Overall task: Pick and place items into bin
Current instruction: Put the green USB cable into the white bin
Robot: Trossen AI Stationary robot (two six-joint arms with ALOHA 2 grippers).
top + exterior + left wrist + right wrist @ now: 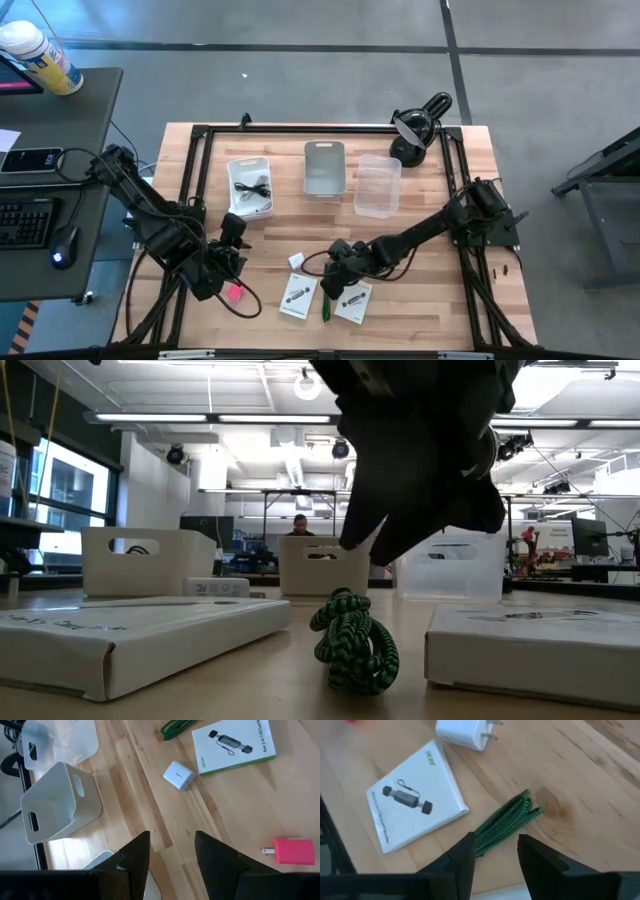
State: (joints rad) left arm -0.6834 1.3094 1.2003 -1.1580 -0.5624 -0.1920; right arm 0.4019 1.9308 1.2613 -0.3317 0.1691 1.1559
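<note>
On the wooden table lie a green braided cord bundle (pixel 506 821), a white plug cube (pixel 179 774), a pink block (pixel 293 851) and two flat white printed boxes (pixel 297 297) (pixel 352 300). My right gripper (pixel 495 854) hovers open just above the cord bundle (pixel 352 642), its fingers on either side of the bundle's one end and clear of it. Above the table's left near part, my left gripper (pixel 172 854) hangs open with nothing between its fingers, just beyond the pink block (pixel 235 291). The cord bundle rests on its side between the two boxes.
Three bins stand in the far half: a white one (pixel 250 187) with a black cable in it, a grey one (pixel 324 168) and a clear one (pixel 377 185). A black desk lamp (pixel 420 125) stands at the far right corner. Black frame rails run along the table's edges.
</note>
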